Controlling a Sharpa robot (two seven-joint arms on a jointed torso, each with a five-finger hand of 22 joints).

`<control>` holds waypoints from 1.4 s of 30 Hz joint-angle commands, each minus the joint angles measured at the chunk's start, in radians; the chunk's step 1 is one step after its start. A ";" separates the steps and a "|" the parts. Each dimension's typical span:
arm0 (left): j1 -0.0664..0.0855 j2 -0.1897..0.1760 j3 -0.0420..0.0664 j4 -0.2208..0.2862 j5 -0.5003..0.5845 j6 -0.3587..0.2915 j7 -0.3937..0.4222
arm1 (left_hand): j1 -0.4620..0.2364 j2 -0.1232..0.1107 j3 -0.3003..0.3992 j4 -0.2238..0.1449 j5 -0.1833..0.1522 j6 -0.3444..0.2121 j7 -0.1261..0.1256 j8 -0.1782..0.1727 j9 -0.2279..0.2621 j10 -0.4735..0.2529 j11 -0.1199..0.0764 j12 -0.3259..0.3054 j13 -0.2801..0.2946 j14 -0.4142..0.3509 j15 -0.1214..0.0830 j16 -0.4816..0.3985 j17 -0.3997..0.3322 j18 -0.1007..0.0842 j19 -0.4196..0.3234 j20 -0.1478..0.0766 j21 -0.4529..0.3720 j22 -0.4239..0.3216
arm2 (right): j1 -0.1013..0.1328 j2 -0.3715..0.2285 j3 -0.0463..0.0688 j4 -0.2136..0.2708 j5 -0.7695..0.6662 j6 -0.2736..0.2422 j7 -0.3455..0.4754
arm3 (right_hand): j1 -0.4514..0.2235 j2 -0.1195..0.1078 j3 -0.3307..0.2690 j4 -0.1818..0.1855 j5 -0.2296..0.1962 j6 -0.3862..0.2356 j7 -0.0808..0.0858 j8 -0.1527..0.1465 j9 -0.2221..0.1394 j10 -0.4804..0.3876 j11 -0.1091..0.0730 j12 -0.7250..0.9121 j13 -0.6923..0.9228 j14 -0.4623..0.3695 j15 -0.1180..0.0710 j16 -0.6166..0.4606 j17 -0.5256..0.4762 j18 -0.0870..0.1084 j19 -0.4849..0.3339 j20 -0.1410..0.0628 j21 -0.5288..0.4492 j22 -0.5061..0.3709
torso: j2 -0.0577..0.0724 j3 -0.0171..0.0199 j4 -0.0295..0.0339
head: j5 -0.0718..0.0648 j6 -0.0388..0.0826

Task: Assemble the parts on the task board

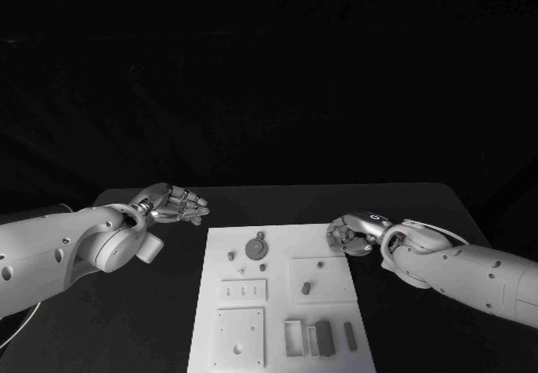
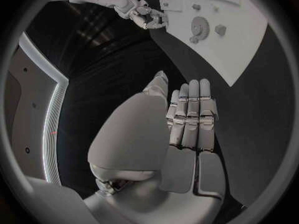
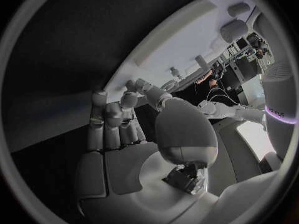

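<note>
head view first: the white rectangular task board (image 1: 281, 295) lies flat in the middle of the black table (image 1: 448, 210), its long axis running away from the robot. on it sit the small grey parts: a round gear-like disc (image 1: 256, 249) near the far end, a short oval peg (image 1: 306, 288) on a raised square plate right of centre, and a row of upright dark slabs (image 1: 324, 339) at the near right corner.

the right hand (image 1: 353, 235) hovers at the board's far right edge, just beside it, fingers curled inward toward the palm; i can't tell whether anything small sits between the fingertips, and nothing plainly shows there. in the right wrist view the same fingers (image 3: 115, 115) look bent and close together, thumb drawn across, with the board's pale edge beyond them.

the left hand (image 1: 170, 205) hangs off the board's far left corner, apart from it, over bare table, fingers loosely curled and holding nothing visible. the left wrist view shows its fingers (image 2: 193, 112) lying side by side, fairly straight, with the board (image 2: 249, 40) and the gear disc (image 2: 199, 24) ahead of the fingertips.

judging by this, the right hand is nearer the oval peg: the gear disc lies inward from it, toward the left, and the oval peg lies closer to the robot. the peg pick looks like a short reach for the right hand, a longer one for the left.
</note>
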 commanded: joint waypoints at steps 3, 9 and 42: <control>0.000 -0.001 0.001 0.006 -0.009 0.012 -0.002 | -0.004 0.006 -0.004 0.003 0.000 0.008 0.002 0.002 0.001 0.012 -0.003 0.002 0.002 0.007 -0.001 -0.004 0.003 0.007 0.003 0.001 -0.004 0.002 | -0.001 0.002 0.000 0.008 -0.015 -0.013 -0.004 | -0.001 0.005 0.001 -0.005 -0.002 0.154 -0.015 0.003 0.002 -0.013 -0.014 0.004 -0.001 0.012 -0.019 0.004 0.001 0.007 0.003 -0.004 0.006 0.019 | 0.000 0.0005 -0.0012 | 0.001 0.000; 0.000 0.000 0.001 0.012 -0.052 0.011 -0.038 | -0.048 0.019 -0.007 0.005 0.000 0.039 -0.011 0.014 0.006 0.054 -0.022 0.022 0.016 0.048 -0.018 0.015 0.022 0.014 0.040 -0.012 0.016 0.016 | 0.000 -0.001 0.005 0.049 -0.016 -0.011 -0.035 | -0.001 0.006 0.001 -0.005 -0.001 0.155 -0.015 0.003 0.002 -0.013 -0.014 0.003 -0.001 0.012 -0.019 0.004 0.001 0.007 0.003 -0.004 0.006 0.019 | 0.000 0.0013 -0.0019 | 0.001 0.003; 0.002 0.165 0.002 0.066 -0.003 -0.096 -0.255 | -0.237 0.035 -0.125 0.006 -0.001 0.117 -0.043 0.013 0.008 0.134 -0.064 0.046 0.081 0.117 -0.065 0.053 0.132 0.008 0.100 -0.064 0.072 0.092 | 0.097 0.132 0.029 0.188 -0.100 0.068 -0.245 | -0.018 -0.011 0.001 0.005 -0.001 0.154 -0.016 0.001 0.008 -0.015 -0.015 -0.001 -0.005 0.010 -0.020 -0.001 -0.001 0.007 0.002 -0.004 0.004 0.017 | -0.033 -0.0122 -0.0048 | 0.019 0.017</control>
